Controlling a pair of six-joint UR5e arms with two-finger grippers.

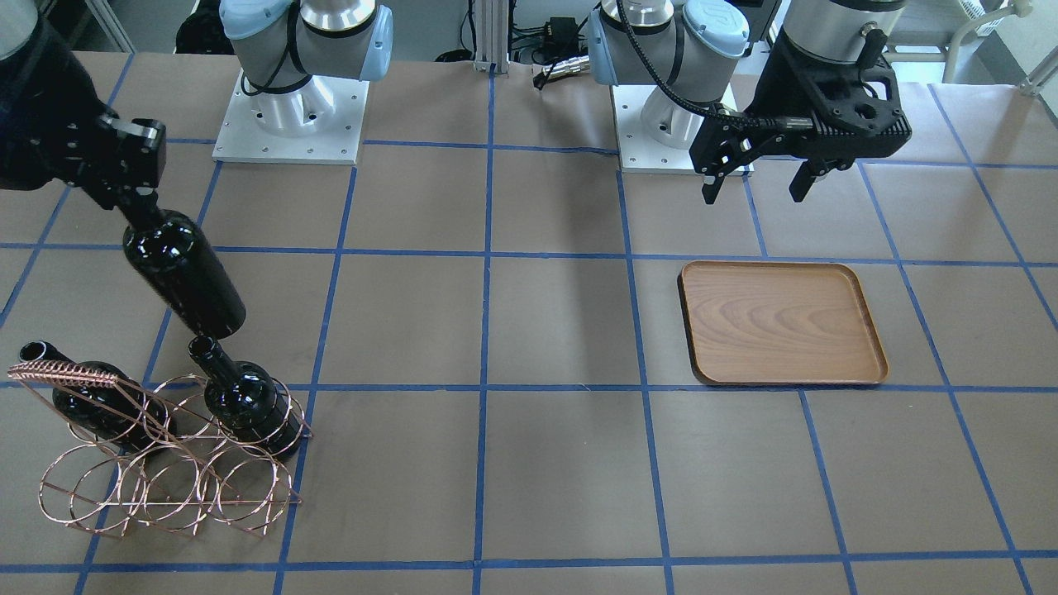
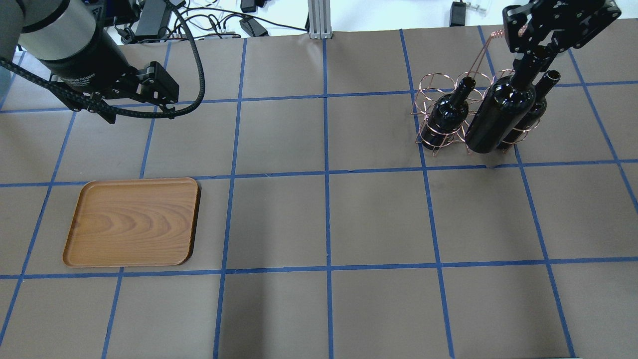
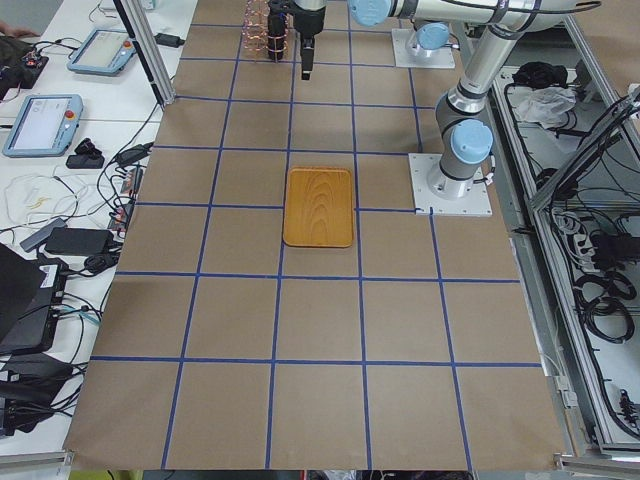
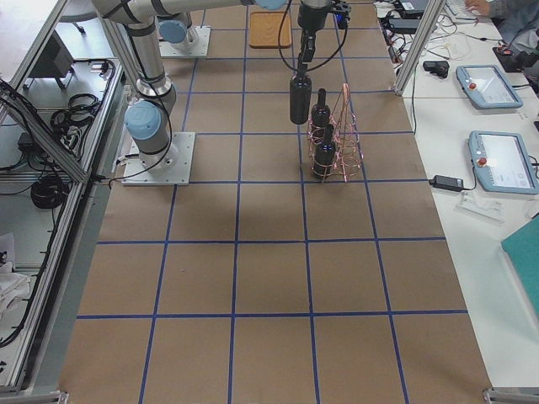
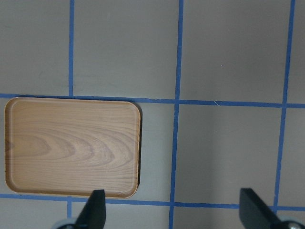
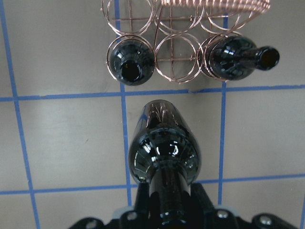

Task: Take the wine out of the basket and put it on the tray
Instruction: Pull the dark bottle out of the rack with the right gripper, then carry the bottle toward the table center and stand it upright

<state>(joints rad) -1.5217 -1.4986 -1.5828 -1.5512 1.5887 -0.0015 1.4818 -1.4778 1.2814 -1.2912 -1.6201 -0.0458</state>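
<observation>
My right gripper (image 1: 140, 198) (image 2: 532, 52) is shut on the neck of a near-black wine bottle (image 1: 183, 277) (image 2: 498, 114) (image 6: 164, 148) and holds it in the air, clear of the copper wire basket (image 1: 165, 471) (image 2: 428, 82) (image 6: 176, 57). Two more bottles (image 1: 248, 405) (image 1: 95, 397) stand in the basket's rings. The brown wooden tray (image 1: 781, 322) (image 2: 132, 222) (image 5: 71, 148) lies flat and bare on the other side of the table. My left gripper (image 1: 756, 186) (image 2: 137, 107) (image 5: 174, 210) is open and empty, hovering beside the tray.
The table is covered in brown paper with a blue tape grid. The two arm bases (image 1: 289, 116) (image 1: 678, 124) stand at the robot's edge. Cables (image 2: 209, 20) and an aluminium post (image 2: 319, 17) sit at the far edge.
</observation>
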